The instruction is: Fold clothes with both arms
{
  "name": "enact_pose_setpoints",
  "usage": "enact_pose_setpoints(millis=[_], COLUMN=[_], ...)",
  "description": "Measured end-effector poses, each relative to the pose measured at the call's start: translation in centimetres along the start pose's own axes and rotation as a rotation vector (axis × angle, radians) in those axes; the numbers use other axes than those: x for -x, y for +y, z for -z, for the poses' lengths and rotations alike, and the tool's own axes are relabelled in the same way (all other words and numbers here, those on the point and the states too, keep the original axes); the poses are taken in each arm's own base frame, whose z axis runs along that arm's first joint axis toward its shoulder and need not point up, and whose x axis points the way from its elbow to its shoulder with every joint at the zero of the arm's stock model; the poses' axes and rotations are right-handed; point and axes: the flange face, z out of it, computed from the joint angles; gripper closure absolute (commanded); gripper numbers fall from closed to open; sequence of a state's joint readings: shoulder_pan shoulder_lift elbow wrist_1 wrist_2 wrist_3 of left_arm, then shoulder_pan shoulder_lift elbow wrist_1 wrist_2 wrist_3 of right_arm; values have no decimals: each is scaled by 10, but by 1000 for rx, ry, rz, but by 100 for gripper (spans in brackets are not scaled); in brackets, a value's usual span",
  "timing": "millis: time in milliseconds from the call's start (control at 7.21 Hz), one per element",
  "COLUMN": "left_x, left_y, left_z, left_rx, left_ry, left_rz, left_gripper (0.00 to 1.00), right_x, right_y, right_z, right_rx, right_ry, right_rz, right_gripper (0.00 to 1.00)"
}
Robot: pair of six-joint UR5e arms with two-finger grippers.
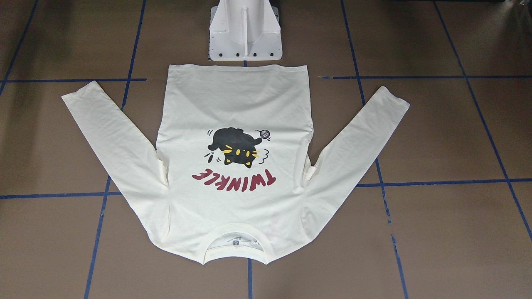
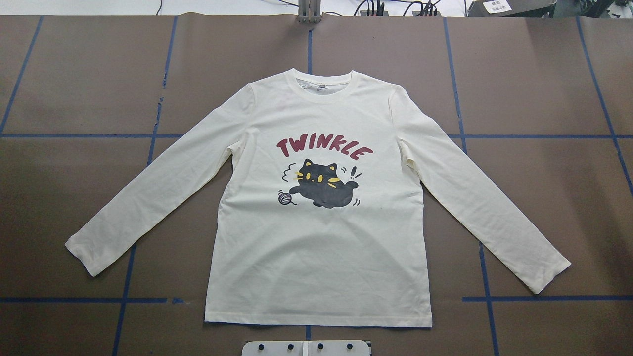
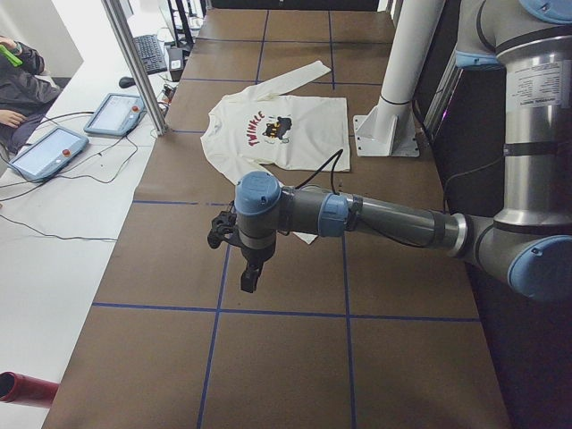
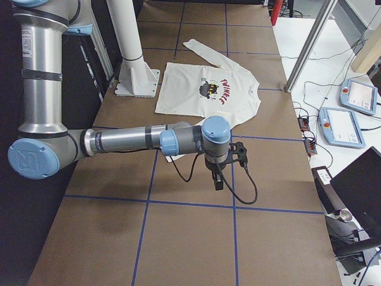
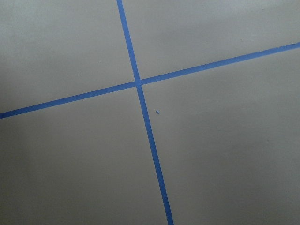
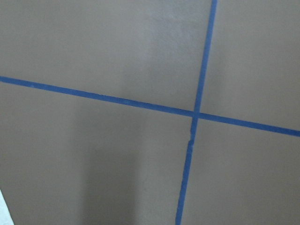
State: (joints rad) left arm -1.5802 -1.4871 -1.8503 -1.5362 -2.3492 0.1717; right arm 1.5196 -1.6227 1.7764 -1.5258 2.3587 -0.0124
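Note:
The cream long-sleeved T-shirt lies flat on the brown table, print side up, with both sleeves spread out and down. The black cat, yarn ball and red "TWINKLE" lettering show on its chest. My left gripper hangs above bare table well away from the shirt. My right gripper hangs above bare table at the other end, also away from the shirt. Neither gripper shows in the overhead or front view. I cannot tell whether either is open or shut. Both wrist views show only brown table and blue tape, save for a white edge at the lower left of the right one.
The white pedestal base stands by the shirt's hem. Blue tape lines grid the table. A metal post, teach pendants and a seated person are at the operators' side.

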Motion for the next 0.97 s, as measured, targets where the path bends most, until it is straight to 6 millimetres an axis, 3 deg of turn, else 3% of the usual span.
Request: enact_pose_setpoints(millis=[278, 694, 972], left_x=[-9, 0, 1], left_y=[-28, -38, -37], left_z=[17, 10, 8], left_rx=[-116, -190, -194], left_ry=[-28, -37, -36], left_rz=[-30, -67, -71], left_gripper=[0, 0, 0], right_x=[14, 27, 61], right_y=[-9, 11, 40], right_z=[3, -1, -32], right_rx=[-38, -118, -153], right_ry=[-52, -136, -183], right_rz=[52, 74, -32], right_gripper=[0, 0, 6])
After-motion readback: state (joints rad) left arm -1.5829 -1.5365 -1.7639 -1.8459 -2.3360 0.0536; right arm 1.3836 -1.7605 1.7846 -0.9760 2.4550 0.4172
